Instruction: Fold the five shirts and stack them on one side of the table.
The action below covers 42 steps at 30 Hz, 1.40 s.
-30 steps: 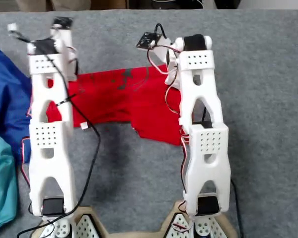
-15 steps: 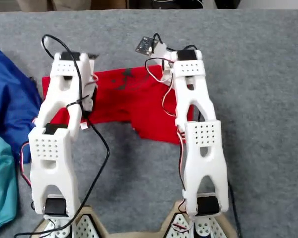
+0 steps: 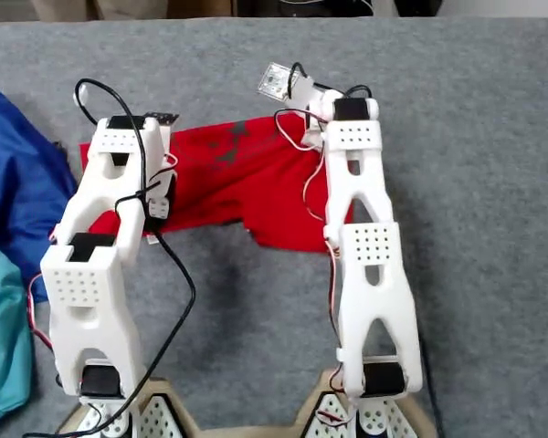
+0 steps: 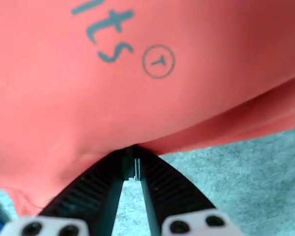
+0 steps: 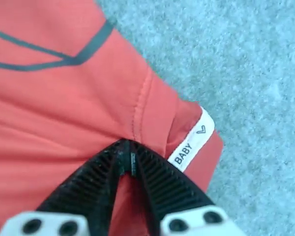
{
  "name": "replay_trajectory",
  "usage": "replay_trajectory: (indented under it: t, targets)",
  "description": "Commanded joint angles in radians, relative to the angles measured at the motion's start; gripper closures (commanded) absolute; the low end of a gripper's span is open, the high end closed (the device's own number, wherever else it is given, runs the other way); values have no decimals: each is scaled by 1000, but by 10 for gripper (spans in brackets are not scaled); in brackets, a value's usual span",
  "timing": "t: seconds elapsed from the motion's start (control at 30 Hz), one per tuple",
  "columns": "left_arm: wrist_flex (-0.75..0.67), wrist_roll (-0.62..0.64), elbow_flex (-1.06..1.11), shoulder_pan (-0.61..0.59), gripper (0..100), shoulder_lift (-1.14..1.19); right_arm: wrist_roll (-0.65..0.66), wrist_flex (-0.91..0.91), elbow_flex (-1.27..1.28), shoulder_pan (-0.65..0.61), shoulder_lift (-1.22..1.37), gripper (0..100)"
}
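We see the red shirt (image 3: 228,182) mid on the table (image 3: 493,137). Left gripper (image 4: 132,164) & right gripper (image 5: 129,157) each pinch its edge, jaws closed on fabric. We judge it soft, light, floppy, so best held at hems/corners.

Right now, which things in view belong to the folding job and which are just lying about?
Job: red shirt, pinched by left claw and right claw; blue garment; teal garment.
Lying about: grey table cover; black cable.
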Motion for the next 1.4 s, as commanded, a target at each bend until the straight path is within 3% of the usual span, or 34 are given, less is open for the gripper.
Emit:
replay_trajectory:
  t: [0.0,0.1,0.4,0.57,0.7,0.87,1.13,1.37]
  targets:
    - [52,-35,20,-44,981,-4,11,-23,-47,41,1,991]
    - [84,-41,5,-35,981,-7,8,-12,-61,36,-15,991]
    - [175,-32,-241,-28,981,-197,6,302,-220,-24,-147,991]
    - [163,-31,-373,-48,980,-208,5,397,-220,-36,-294,992]
    - [46,-31,-388,-87,980,-137,-5,505,-208,-38,-412,992]
    - [-101,-32,-423,-141,980,24,-94,503,-74,-21,-466,992]
    - [-58,-38,-715,-175,980,277,-163,493,285,-19,-515,993]
    - [-14,-40,-951,-206,980,461,-155,368,496,41,-410,993]
